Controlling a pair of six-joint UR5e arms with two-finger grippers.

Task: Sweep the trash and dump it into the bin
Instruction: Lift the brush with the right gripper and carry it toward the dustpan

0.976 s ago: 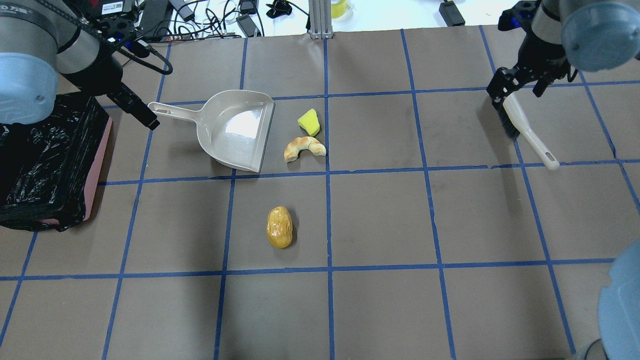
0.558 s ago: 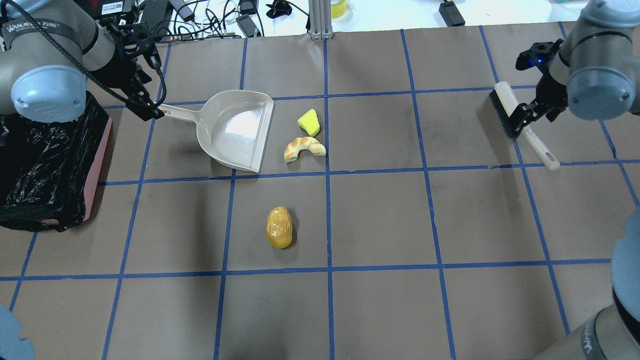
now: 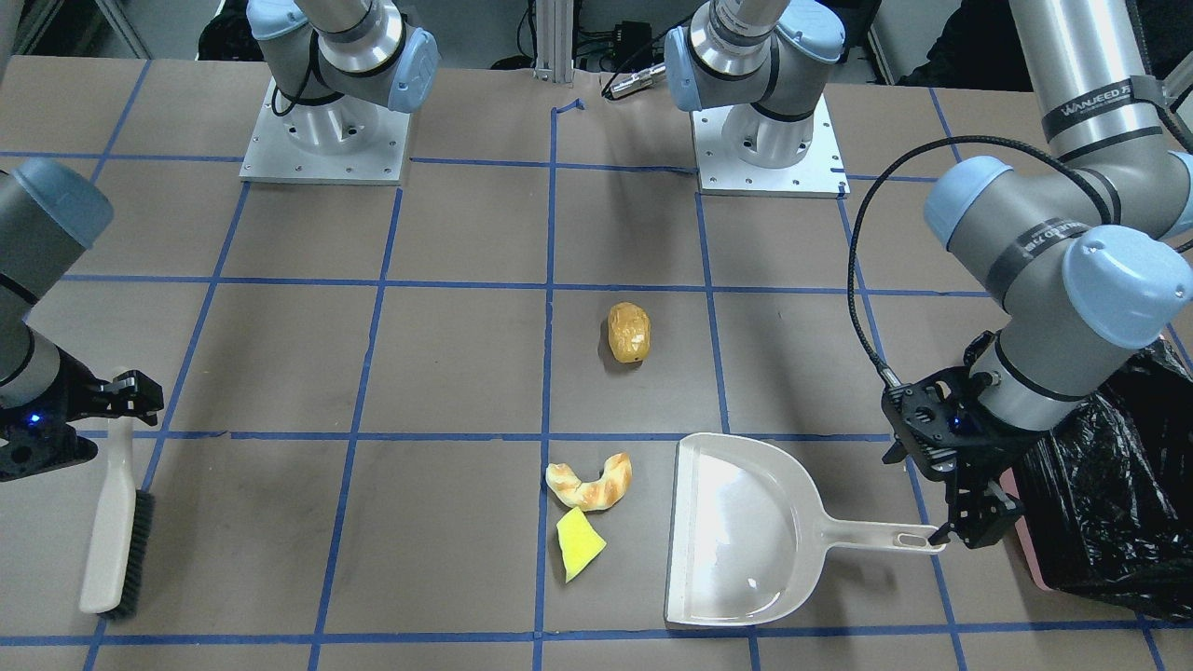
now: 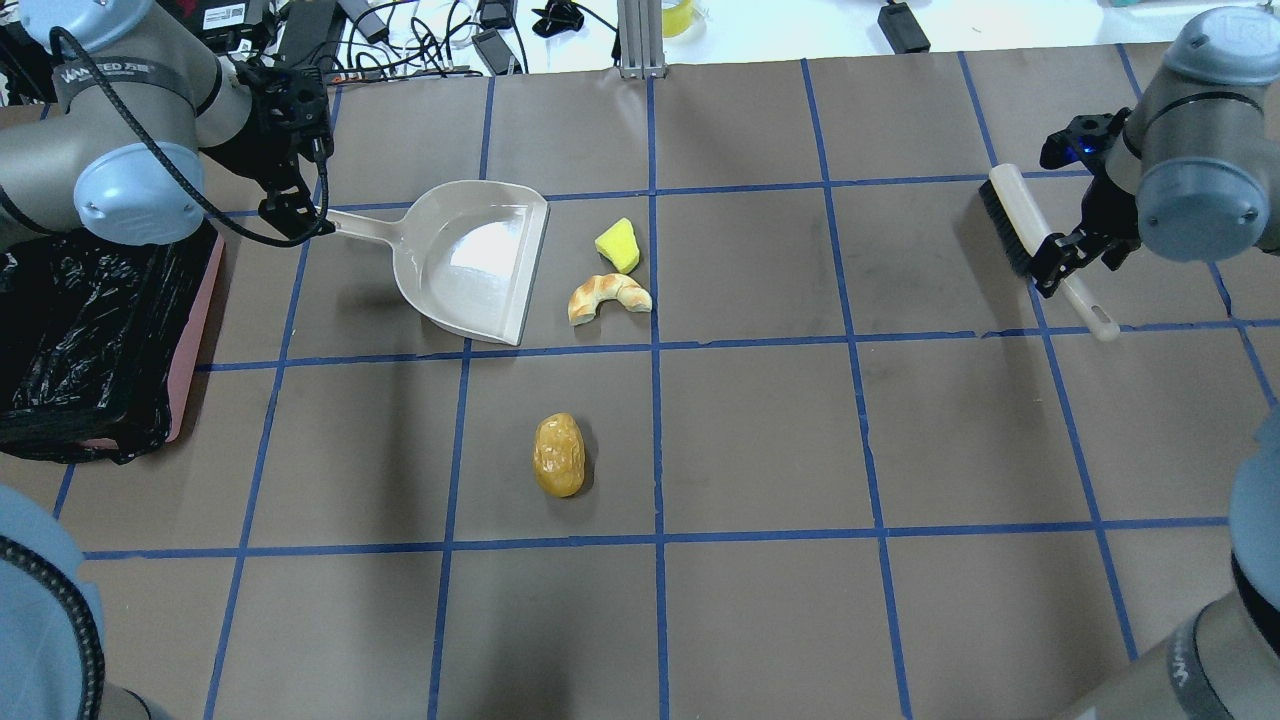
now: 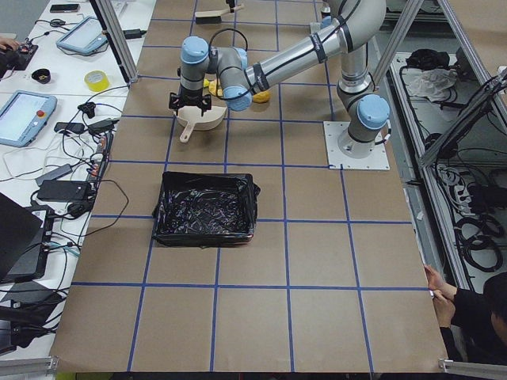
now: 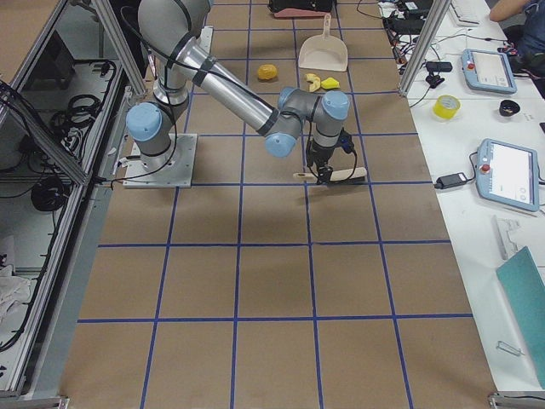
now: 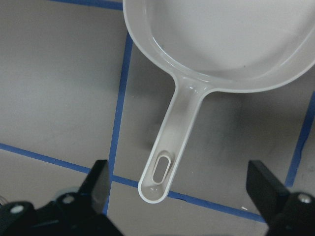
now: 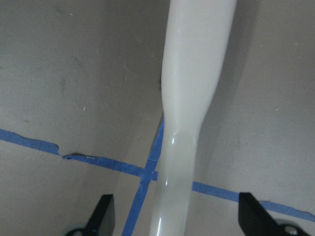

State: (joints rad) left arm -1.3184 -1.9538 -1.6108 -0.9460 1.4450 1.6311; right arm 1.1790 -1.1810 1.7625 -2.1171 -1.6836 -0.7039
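Both newly lowered: left end effector (image 7: 179, 181) spread above dustpan handle (image 7: 178, 120), right end effector (image 8: 173, 216) spread astride brush handle (image 8: 193, 93); you grasp next.

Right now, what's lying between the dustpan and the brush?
In the overhead view, the yellow wedge and croissant lie beside the dustpan; the table toward the brush is bare.

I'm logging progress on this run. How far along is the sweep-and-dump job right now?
Nothing is swept yet: the golden lump, croissant and yellow-green wedge lie on the table, outside the dustpan, and none shows in the bin. In hand: the left gripper hovers above the dustpan handle, the right gripper straddles the brush handle, both open. Left: grasping, sweeping, dumping.
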